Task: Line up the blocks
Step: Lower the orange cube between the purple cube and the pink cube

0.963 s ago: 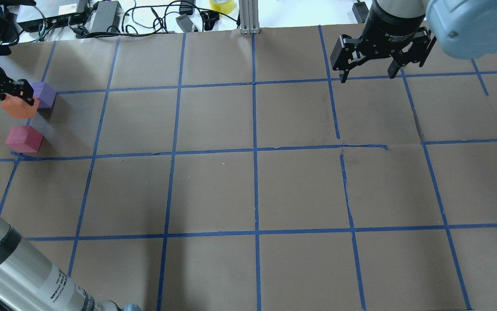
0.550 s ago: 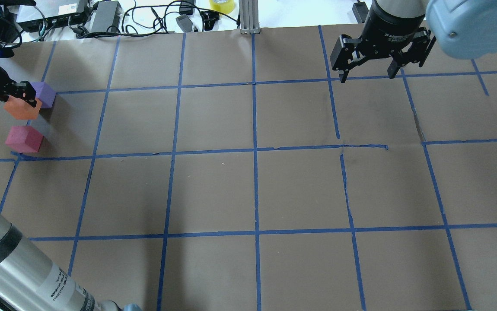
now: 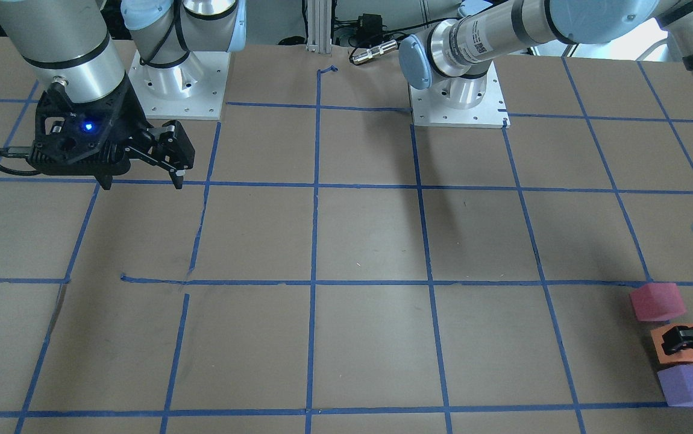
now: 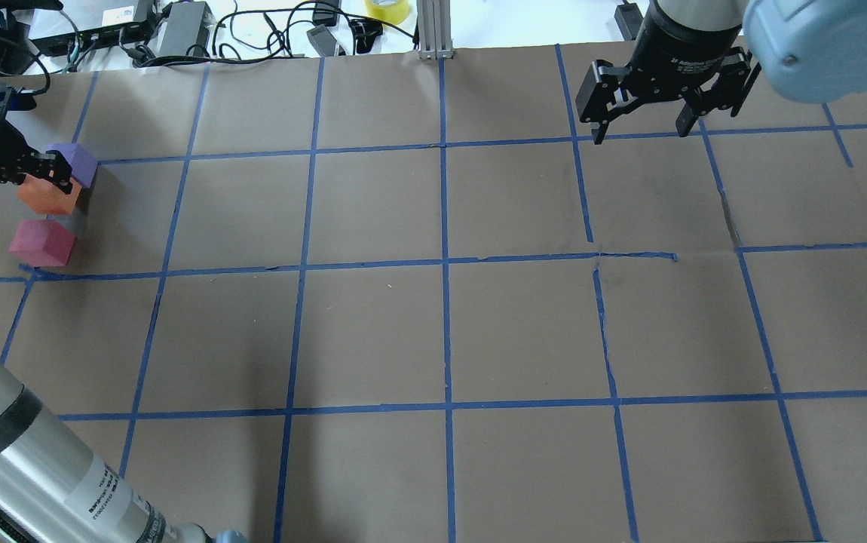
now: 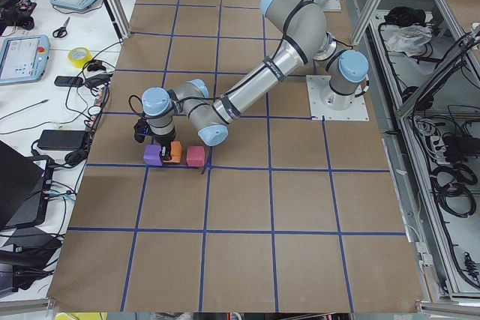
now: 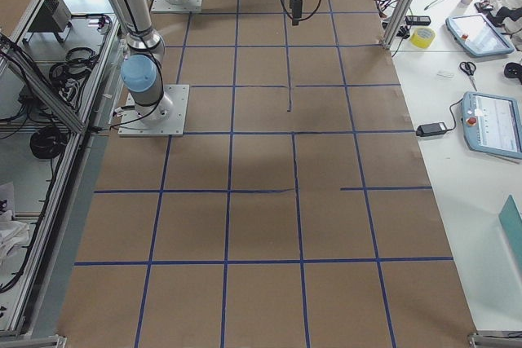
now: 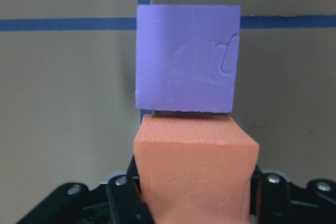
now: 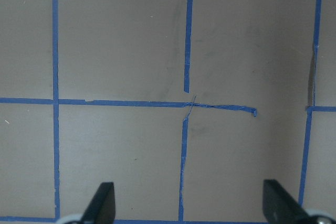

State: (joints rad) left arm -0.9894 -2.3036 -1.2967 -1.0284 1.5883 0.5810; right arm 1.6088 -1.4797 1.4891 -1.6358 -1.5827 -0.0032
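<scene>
My left gripper (image 4: 35, 170) is shut on the orange block (image 4: 50, 198) at the table's far left. It holds the block low, between the purple block (image 4: 78, 158) and the red-pink block (image 4: 43, 243). I cannot tell whether the orange block rests on the table. In the left wrist view the orange block (image 7: 194, 166) sits between my fingers (image 7: 124, 195), its far edge right by the purple block (image 7: 186, 59). In the front-facing view the red-pink (image 3: 657, 301), orange (image 3: 687, 355) and purple (image 3: 689, 386) blocks form a near-straight row. My right gripper (image 4: 641, 124) is open and empty, at the far right.
Brown paper with a blue tape grid (image 4: 445, 264) covers the table. Cables, power bricks and a yellow tape roll (image 4: 387, 9) lie beyond the far edge. The left arm's silver link (image 4: 19, 460) crosses the near left corner.
My left gripper has carried the orange block down and slightly toward the purple block, into the gap between purple and red-pink. The right arm has not moved.
</scene>
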